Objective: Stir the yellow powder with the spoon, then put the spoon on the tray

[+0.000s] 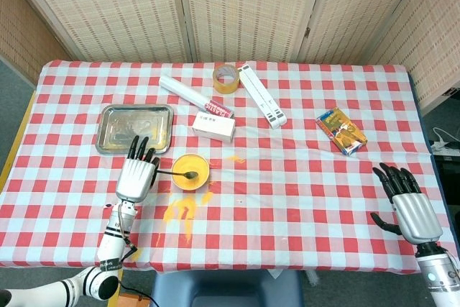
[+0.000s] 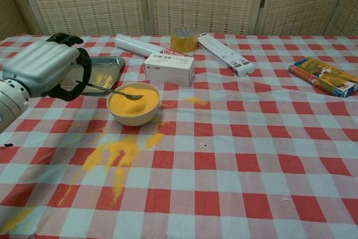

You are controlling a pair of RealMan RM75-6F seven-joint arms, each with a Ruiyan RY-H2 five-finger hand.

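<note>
A spoon is held by its handle in the left robot hand, with its bowl raised just above the yellow powder that fills a small cream bowl. The handle is pinched between the dark fingers and thumb, which are curled inward. The bowl is set on the desk, which is covered by a red and white checked cloth, and spilled yellow powder is scattered over the cloth in front of it. Just behind the left robot hand, a metal tray is seen, dusted with some yellow. Further back, a white box, a white tube, a roll of tape and a long white bar are laid. A colourful packet lies to the right. The right robot hand is held open, fingers spread, holding nothing, near the desk's right edge, well apart from everything else.
</note>
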